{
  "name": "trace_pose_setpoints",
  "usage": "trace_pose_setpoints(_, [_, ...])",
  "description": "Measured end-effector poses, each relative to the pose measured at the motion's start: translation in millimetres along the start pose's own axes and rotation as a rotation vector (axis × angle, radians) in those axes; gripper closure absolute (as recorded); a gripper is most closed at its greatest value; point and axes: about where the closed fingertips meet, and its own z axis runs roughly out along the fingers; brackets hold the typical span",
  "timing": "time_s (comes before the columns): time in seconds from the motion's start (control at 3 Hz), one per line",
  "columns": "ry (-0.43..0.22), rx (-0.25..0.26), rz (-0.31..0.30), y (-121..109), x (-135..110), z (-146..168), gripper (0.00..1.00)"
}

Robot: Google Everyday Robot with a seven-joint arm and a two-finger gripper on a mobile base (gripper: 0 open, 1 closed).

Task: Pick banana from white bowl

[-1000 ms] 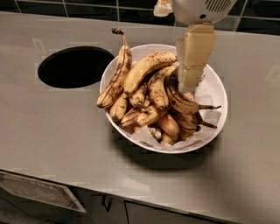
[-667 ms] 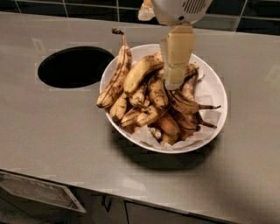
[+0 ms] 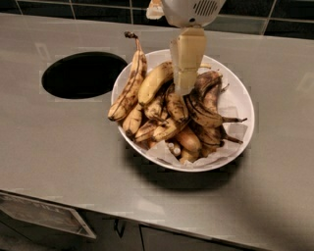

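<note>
Since the pincer (image 3: 184, 86) hangs over the white bowl (image 3: 244, 100), clenched or released I cannot tell, it could seize blackened fruit (image 3: 206, 100) at three o'clock, not the banana (image 3: 154, 82) at ten.

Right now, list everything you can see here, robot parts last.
banana: one, bright yellow, top of pile, beside the gripper
slim banana: one, brown-streaked, leaning over bowl's left rim
other bananas: many, brown-spotted to nearly black, piled in bowl
white bowl: one, glossy white, middle of counter
paper lining: one, white, inside bowl
round hole: one, black, counter's left
counter: one, grey, holds bowl
wall tiles: several, dark, behind counter
gripper: one, cream, pointing down over the pile's middle
</note>
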Motion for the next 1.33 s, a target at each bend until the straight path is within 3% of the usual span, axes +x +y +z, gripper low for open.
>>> trace_pose_setpoints(0.33, [-0.016,0.009,0.004,-10.4,2.3,4.1,0.00])
trace_pose_setpoints(1.33, [-0.107,-0.096,-0.006,-25.9,8.7,49.5,0.00])
